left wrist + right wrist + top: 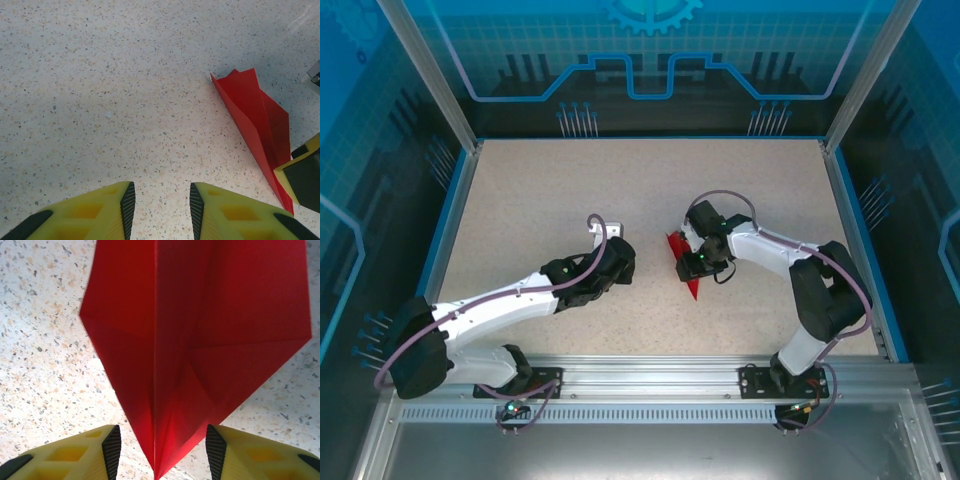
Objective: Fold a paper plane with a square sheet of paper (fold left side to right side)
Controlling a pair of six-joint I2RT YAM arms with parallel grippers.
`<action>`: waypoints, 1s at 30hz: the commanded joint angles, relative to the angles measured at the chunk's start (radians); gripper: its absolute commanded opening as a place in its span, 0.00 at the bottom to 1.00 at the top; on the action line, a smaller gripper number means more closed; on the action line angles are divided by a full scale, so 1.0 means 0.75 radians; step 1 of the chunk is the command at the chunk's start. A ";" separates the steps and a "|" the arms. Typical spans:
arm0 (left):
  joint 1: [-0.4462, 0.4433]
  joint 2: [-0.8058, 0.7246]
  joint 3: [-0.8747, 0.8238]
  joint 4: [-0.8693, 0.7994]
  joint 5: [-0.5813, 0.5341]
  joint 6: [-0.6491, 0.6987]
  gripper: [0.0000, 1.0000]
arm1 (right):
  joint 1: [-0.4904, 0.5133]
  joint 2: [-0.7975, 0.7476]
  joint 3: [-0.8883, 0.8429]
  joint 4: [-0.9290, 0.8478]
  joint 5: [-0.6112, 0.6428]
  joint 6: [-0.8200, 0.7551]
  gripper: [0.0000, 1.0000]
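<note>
**Plane** (200, 340): bright red on every visible face, with no print. Creases read as darker red lines; overlapped layers show a deeper red shade.

**Table** (540, 200): beige, with a fine black, grey and brown speckle across the whole surface. A blue border (650, 138) runs along the left, far and right edges.

**Left gripper** (160, 205), **right gripper** (162, 450): fingers (85, 215) yellow; pads (129, 205) black with fine ribbing.

**Arms** (490, 305): white links, black joints and wrists.

**Rail** (650, 375), near edge of the table: bare silver metal.

**Walls** (650, 60): dark blue, patterned with light-blue lines, a grid and a gear outline.
</note>
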 commanded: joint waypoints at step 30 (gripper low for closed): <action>-0.002 0.007 0.007 0.001 0.004 0.029 0.38 | 0.062 0.147 0.167 -0.077 0.135 0.073 0.11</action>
